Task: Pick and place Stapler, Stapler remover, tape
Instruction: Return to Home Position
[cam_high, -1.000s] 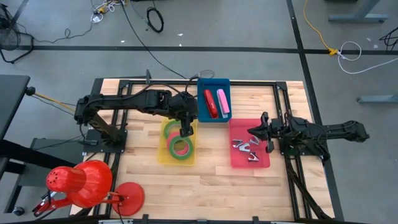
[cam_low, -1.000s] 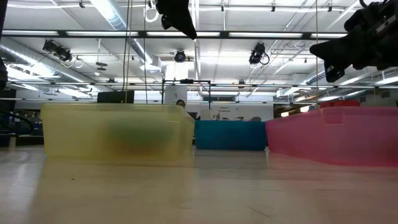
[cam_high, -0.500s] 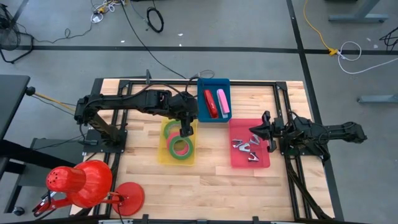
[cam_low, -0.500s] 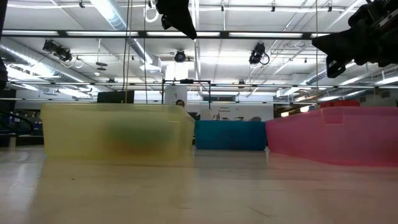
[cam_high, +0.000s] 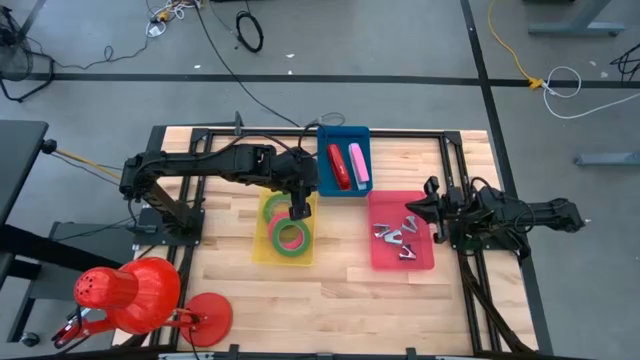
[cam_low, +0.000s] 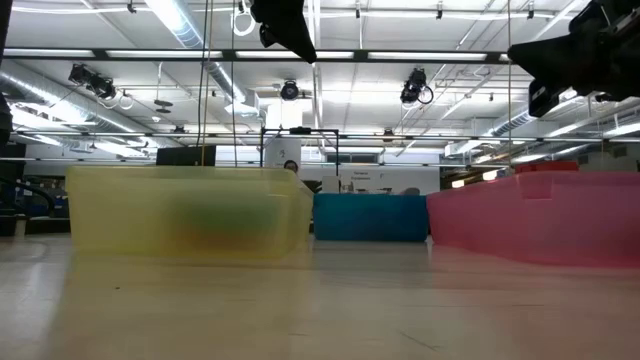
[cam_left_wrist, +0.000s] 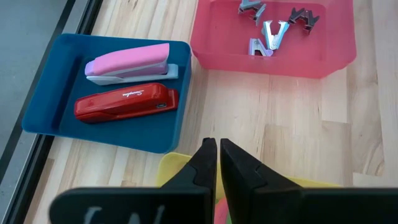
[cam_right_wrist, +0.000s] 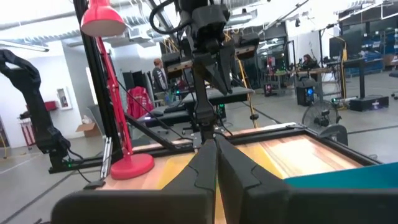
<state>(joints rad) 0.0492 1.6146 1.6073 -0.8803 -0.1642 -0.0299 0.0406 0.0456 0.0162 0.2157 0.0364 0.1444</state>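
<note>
A red stapler (cam_high: 339, 166) and a pink stapler (cam_high: 357, 163) lie in a blue tray (cam_high: 325, 185); both also show in the left wrist view (cam_left_wrist: 126, 102). Green and pink tape rolls (cam_high: 290, 237) lie in a yellow tray (cam_high: 262, 250). Several metal staple removers (cam_high: 395, 238) lie in a pink tray (cam_high: 380, 260). My left gripper (cam_high: 297, 212) hangs shut and empty above the yellow tray's far end. My right gripper (cam_high: 408, 212) is shut and empty above the pink tray's right part, raised well above it in the low view (cam_low: 575, 60).
A red desk lamp (cam_high: 130, 295) stands at the table's near left corner. The three trays sit in the middle of the wooden table, with bare wood (cam_high: 330, 290) along the near edge. Black frame rails (cam_high: 470, 280) run along the table's sides.
My right gripper has drawn back a little toward the table's right edge and risen slightly, staying shut and empty. The left arm and the things in the trays have kept still.
</note>
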